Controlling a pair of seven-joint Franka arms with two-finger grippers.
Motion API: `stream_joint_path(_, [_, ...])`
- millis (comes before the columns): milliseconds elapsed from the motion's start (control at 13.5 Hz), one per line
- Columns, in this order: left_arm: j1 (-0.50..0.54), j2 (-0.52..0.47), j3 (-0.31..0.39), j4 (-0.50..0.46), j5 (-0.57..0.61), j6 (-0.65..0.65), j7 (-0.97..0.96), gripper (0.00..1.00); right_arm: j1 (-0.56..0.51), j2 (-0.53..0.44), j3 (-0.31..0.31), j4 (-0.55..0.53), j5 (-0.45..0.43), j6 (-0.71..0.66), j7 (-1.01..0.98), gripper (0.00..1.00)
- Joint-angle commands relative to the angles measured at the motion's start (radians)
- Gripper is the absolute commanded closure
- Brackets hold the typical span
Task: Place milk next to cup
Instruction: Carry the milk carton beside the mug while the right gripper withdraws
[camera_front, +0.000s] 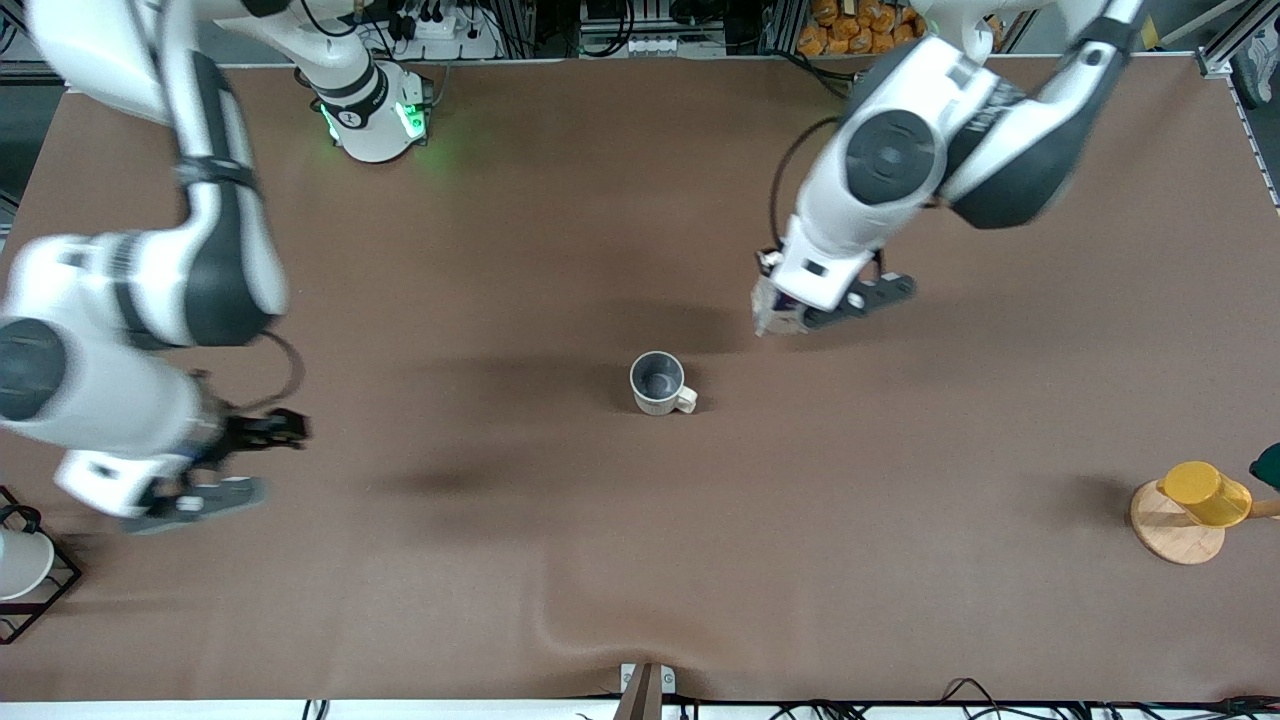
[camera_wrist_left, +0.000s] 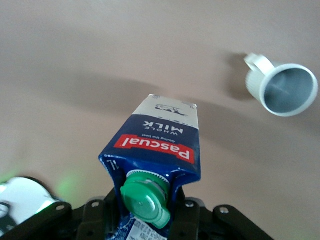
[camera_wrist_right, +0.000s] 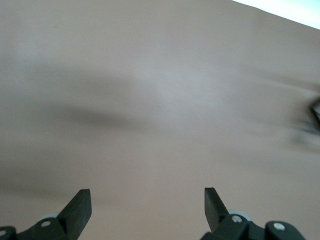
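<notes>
Two grippers are up in the air over the brown table (camera_front: 560, 560). The left gripper (camera_front: 775, 318) has its fingers squeezed tight on the milk (camera_wrist_left: 155, 150). It holds the carton near the top, by the green cap (camera_wrist_left: 145, 200). In the left wrist view the red label (camera_wrist_left: 152, 148) shows under the cap, and the pale end of the carton sticks out away from the gripper, toward the table. The carton is off the table and tilted.

The cup (camera_front: 660, 383) is close to this gripper. It stands upright on the table, a little nearer to the front camera than the spot under the gripper, and more toward the right arm's end. Its small handle (camera_front: 687, 401) sticks out to one side. The milk and the cup do not touch.

The right gripper (camera_front: 205, 497) hangs over bare table near the right arm's end. Its fingers (camera_wrist_right: 80, 207) are spread wide with nothing between them. It is well apart from the cup.

A yellow cup (camera_front: 1205, 493) lies on a round wooden base (camera_front: 1175, 530), well away from the left gripper, nearer to the front camera.
</notes>
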Motion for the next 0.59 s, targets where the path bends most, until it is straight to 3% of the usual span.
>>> stream_joint_path(0, [-0.075, 0.051, -0.010, -0.004, -0.014, 0.084, -0.108, 0.60, -0.043, -0.128, 0.014, -0.075, 0.010, -0.063, 0.002, 0.00])
stream_joint_path(222, [-0.174, 0.106, -0.007, -0.001, 0.038, 0.119, -0.203, 0.61, -0.093, -0.210, 0.013, -0.084, 0.011, -0.143, 0.008, 0.00])
stream_joint_path(519, [-0.248, 0.243, 0.023, 0.082, 0.140, 0.145, -0.271, 0.62, -0.192, -0.357, 0.022, -0.193, 0.015, -0.152, 0.021, 0.00])
